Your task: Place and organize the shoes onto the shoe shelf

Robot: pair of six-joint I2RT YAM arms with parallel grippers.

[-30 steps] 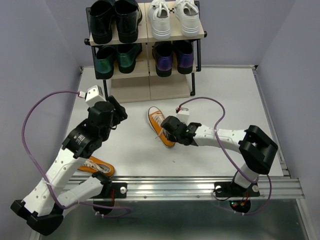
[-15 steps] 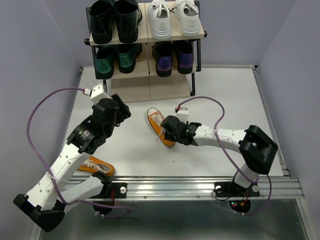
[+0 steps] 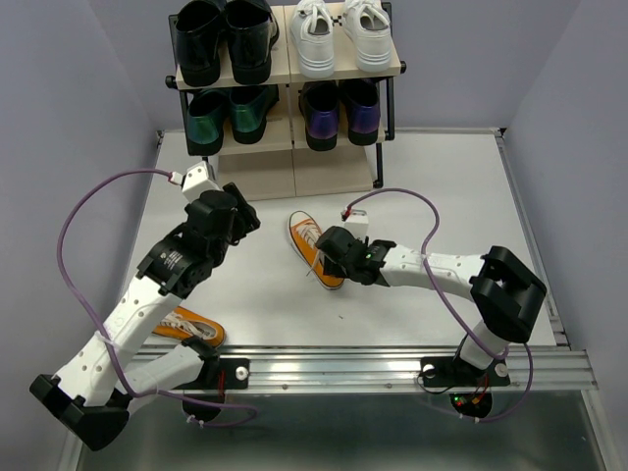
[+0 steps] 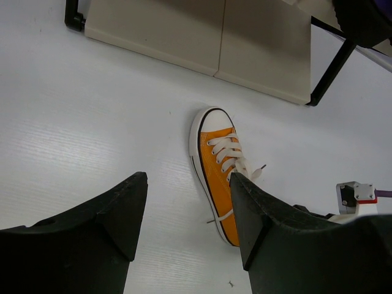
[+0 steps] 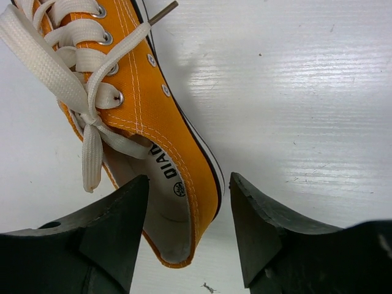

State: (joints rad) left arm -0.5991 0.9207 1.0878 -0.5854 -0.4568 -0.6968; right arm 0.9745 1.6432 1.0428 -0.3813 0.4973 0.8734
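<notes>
One orange sneaker (image 3: 314, 245) lies upright mid-table, toe toward the shoe shelf (image 3: 294, 175). My right gripper (image 3: 332, 261) is open at its heel: in the right wrist view the gripper (image 5: 190, 184) straddles the heel's right wall of the sneaker (image 5: 141, 104), one finger over the shoe's mouth, the other outside. My left gripper (image 3: 241, 210) hangs open and empty left of the shoe; its wrist view shows the gripper (image 4: 188, 184) above bare table, with the sneaker (image 4: 217, 165) beyond. A second orange sneaker (image 3: 188, 327) lies under the left arm. White sneakers (image 3: 340, 34) and purple loafers (image 3: 340, 113) sit on the shelf.
Shiny black shoes (image 3: 224, 39) fill the top tier's left half, and metallic green shoes (image 3: 228, 113) sit below them. The shelf's bottom board (image 4: 214, 30) holds nothing. Purple cables loop beside both arms. A metal rail (image 3: 392, 365) runs along the near edge.
My right gripper has opened around the orange sneaker's heel. The left arm has swung its gripper a little to the right, toward the shoe.
</notes>
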